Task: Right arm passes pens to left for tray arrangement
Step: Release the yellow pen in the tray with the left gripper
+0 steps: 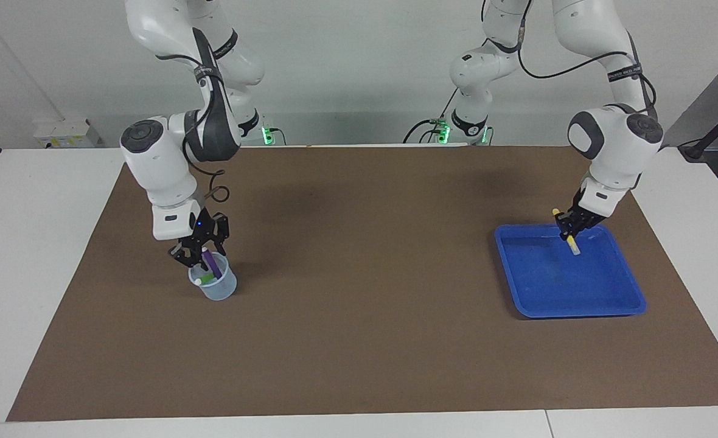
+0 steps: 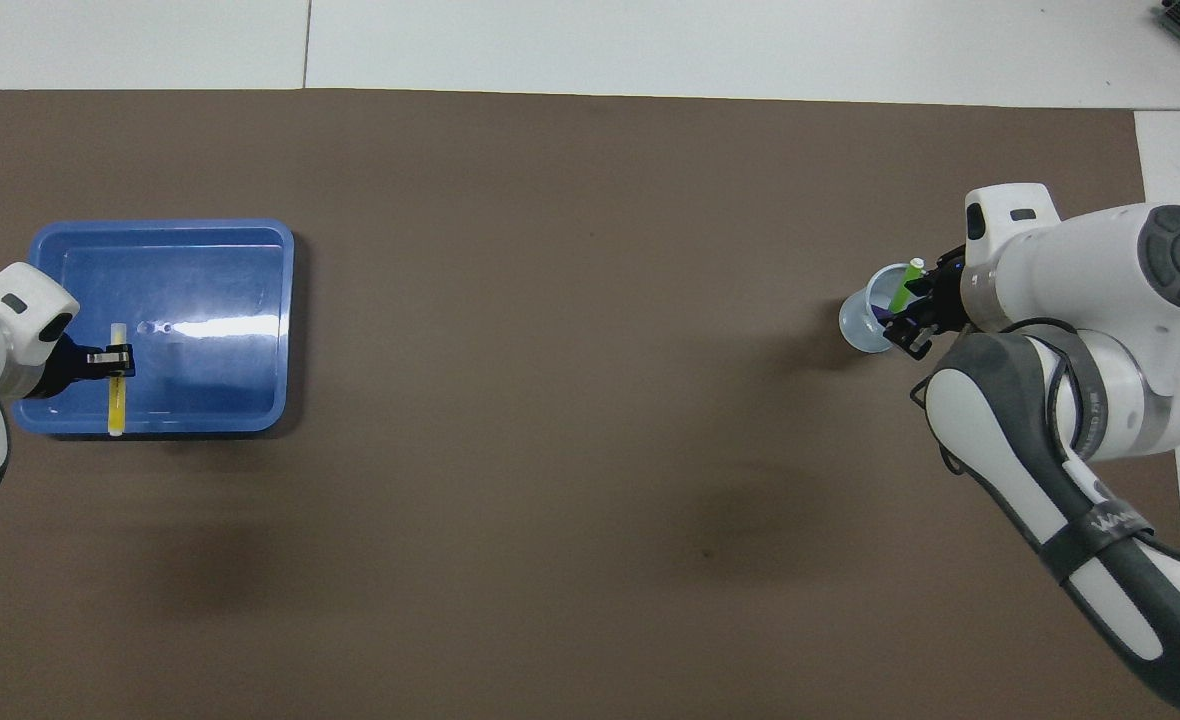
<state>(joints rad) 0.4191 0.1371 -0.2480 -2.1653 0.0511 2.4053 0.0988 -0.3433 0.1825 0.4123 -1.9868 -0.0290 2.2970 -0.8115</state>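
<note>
Facing view: left gripper (image 1: 566, 230) clamped on yellow pen (image 1: 569, 234), tilted, tip down over blue tray (image 1: 578, 304). Right gripper (image 1: 199, 254) at the rim of the translucent cup (image 1: 216, 287) — purple pen (image 1: 211, 264) between its fingers, grip unclear; green pen (image 2: 910, 281) leaning beside.

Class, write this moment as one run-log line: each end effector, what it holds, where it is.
left end effector: shut on yellow pen, over tray | right end effector: at cup, around purple pen
</note>
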